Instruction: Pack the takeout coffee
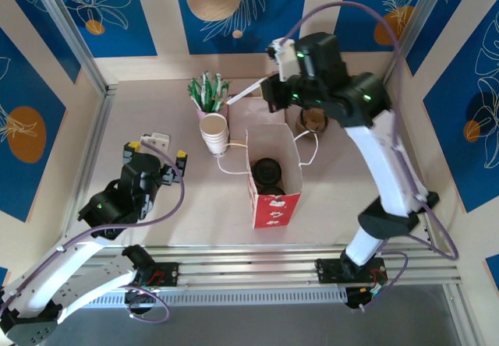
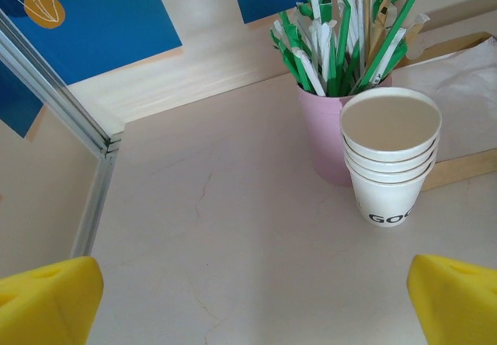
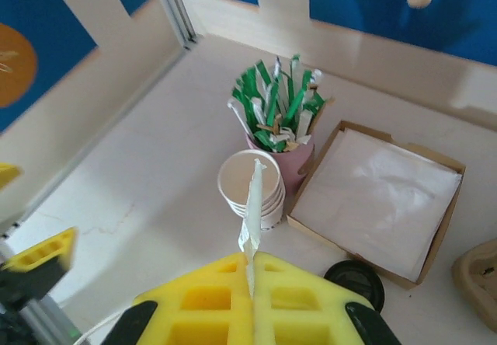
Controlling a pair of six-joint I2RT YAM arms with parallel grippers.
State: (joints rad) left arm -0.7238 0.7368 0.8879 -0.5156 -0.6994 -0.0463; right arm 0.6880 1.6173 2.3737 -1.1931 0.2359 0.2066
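Takeout coffee [image 1: 267, 172] sitting upright inside the paper bag [image 1: 274, 206]
Right gripper [image 3: 250, 261] is clamping a wrapped straw [image 3: 252, 197]; left gripper [image 1: 158, 153] is hovering over the table [image 1: 199, 202], jaws apart.

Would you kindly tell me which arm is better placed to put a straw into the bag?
Right, probably. The right gripper is shut on a wrapped straw just beyond the paper bag with the lidded coffee; the left gripper hangs open and empty, left of it.
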